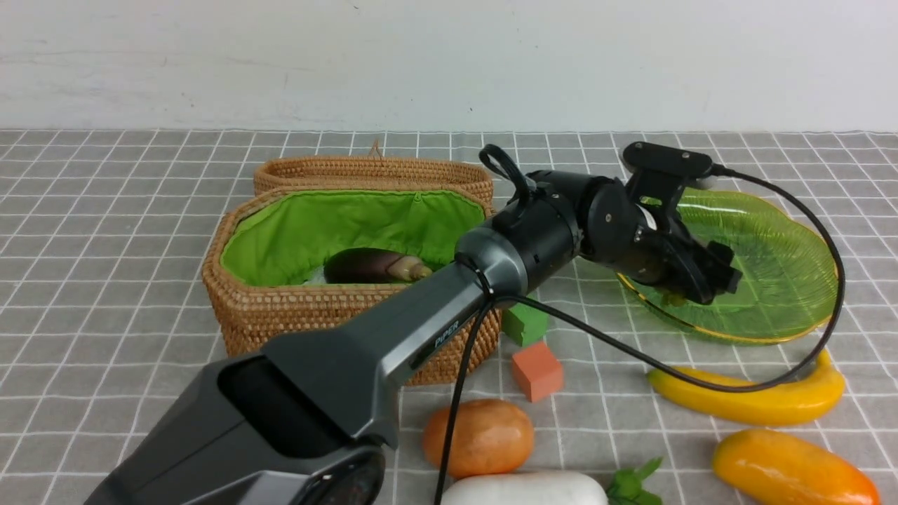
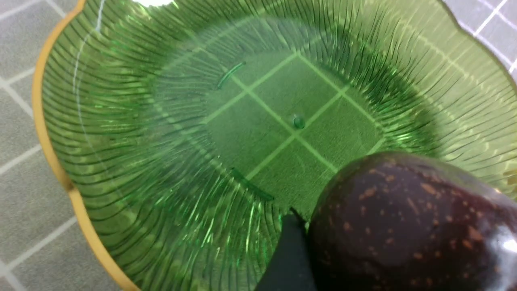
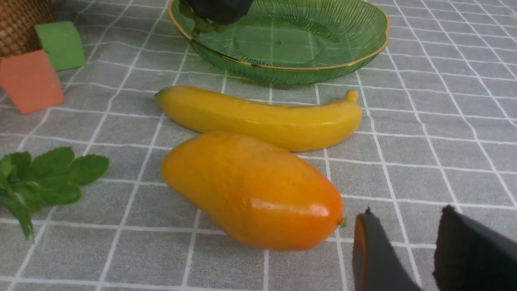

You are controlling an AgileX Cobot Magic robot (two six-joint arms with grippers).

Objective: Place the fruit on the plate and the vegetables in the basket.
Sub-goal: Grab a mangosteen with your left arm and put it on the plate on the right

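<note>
Grey checked cloth (image 1: 105, 280) is being used as the work surface, with a white wall behind. Basket (image 1: 280, 315) is being shown open, its lid (image 1: 372, 172) lying behind it; eggplant (image 1: 375, 266) is being carried inside on the green lining. Plate (image 1: 786, 280) is being seen right of the basket. Left arm is being held stretched across to the plate's near-left rim, left gripper (image 1: 691, 284) being opened wide at the mangosteen (image 2: 404, 226) (contact with the glass cannot be told). Banana (image 1: 751, 396) and mango (image 1: 793, 470) are being left on the cloth in front of the plate, potato (image 1: 477, 435) and radish (image 1: 523, 489) in front of the basket. Right gripper (image 3: 408, 214) is being held low beside the mango's tip, fingers spread, nothing between them.
</note>
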